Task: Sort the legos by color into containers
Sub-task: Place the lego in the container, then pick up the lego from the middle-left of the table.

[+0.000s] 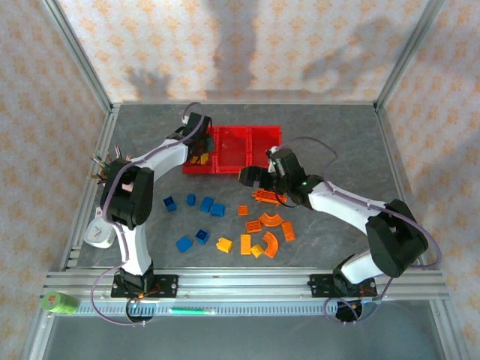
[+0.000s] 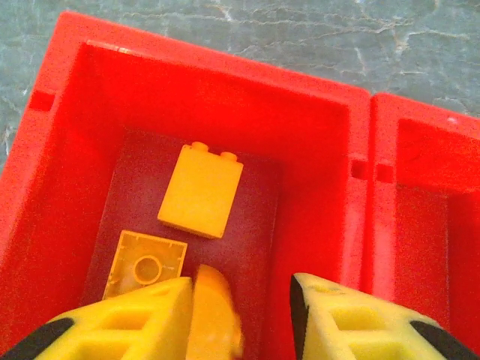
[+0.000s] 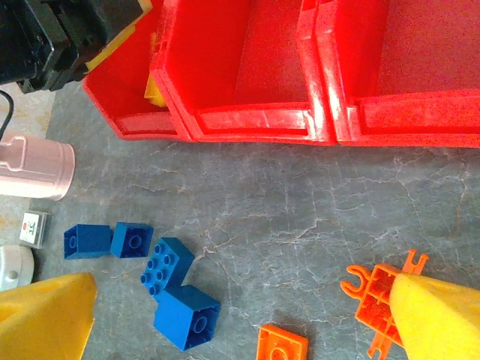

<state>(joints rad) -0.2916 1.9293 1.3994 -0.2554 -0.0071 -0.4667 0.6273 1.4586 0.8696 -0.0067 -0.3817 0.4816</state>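
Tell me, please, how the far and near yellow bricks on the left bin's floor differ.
The far brick lies on its side, studs toward the far wall; the near brick lies upside down, hollow underside showing. The far brick is in full view; the near brick's edge is hidden behind a finger of the left gripper. Both are yellow, resting on the bin's floor.

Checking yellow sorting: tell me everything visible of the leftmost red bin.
Glossy red plastic bin, rectangular, open-topped, flat on the grey marbled table, joined to the next red bin. Inside: one yellow brick on its side, a second brick hollow-side up, and a blurred yellow piece within the open left claw.
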